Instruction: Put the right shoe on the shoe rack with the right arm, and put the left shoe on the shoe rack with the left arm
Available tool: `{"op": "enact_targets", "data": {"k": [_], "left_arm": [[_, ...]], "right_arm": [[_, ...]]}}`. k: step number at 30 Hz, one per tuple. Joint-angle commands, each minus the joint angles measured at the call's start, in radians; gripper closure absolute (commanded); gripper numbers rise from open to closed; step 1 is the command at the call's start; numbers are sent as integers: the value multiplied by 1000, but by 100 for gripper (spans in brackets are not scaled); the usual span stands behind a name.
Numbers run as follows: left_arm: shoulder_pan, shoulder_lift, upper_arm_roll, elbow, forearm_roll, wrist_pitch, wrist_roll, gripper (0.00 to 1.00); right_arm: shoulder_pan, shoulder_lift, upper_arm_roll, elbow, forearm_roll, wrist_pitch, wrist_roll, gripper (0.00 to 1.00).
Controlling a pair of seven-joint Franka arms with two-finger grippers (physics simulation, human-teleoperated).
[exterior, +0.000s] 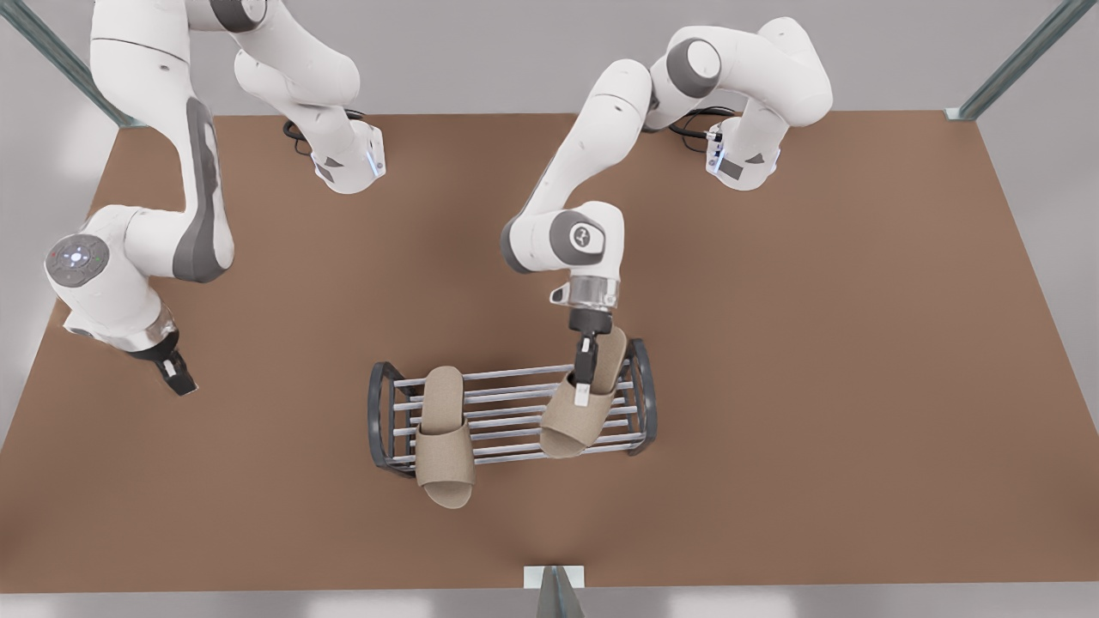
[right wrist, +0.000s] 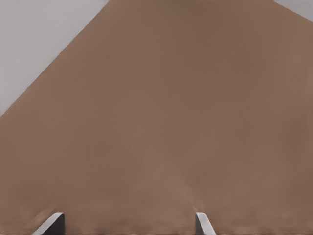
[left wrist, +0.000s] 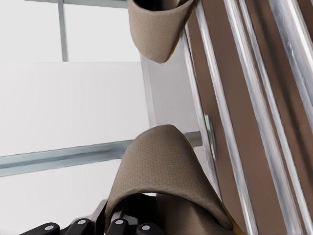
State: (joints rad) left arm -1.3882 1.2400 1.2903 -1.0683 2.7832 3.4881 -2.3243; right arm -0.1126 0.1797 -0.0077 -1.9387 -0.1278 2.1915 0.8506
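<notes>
Beige fabric marked both slippers, and the shoe rack (exterior: pixel 506 416) is the landmark for everything here; the right shoe (exterior: pixel 444 433) lay across the rack's bars toward its end on the front view's left, its toe overhanging the rack's near edge, with no claw touching it. The left shoe (exterior: pixel 585 403) sat tilted over the rack's other end, its long axis running slantwise across the bars; the left gripper (exterior: pixel 584 378) stood directly above it, clamped on its upper (the left wrist view had the strap right at the fingers), so any release, I judged, would drop it straight onto the bars. The right gripper (exterior: pixel 178 374) waited well away from the rack, beyond its end on the front view's left, fingers spread over bare table (exterior: pixel 816 343) and holding nothing.
</notes>
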Motion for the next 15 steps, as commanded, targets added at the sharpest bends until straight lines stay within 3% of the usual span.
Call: {"op": "enact_targets", "data": {"k": [1,2,4,5,6,13,15], "left_arm": [[17,18,0,13,-56,-1,-127,76],[20,26,0,24,-57,-1,-139,76],[26,33,0,25,-56,-1,-202,63],[26,32,0,24,-56,-1,-202,29],[26,33,0,24,-56,-1,-204,10],[44,10,1,24,-36,-3,-201,9],[-8,-27,-3,-45,-24,-1,-198,9]], "right_arm": [[56,9,0,-80,177,-162,-785,0],[74,12,-1,-105,175,-134,-804,0],[74,15,-1,-111,175,-131,-817,0],[74,15,-3,-112,175,-125,-818,0],[74,14,-3,-115,175,-125,-826,0],[73,11,-5,-112,174,-111,-875,0],[71,12,-5,-112,174,-113,-875,0]]}}
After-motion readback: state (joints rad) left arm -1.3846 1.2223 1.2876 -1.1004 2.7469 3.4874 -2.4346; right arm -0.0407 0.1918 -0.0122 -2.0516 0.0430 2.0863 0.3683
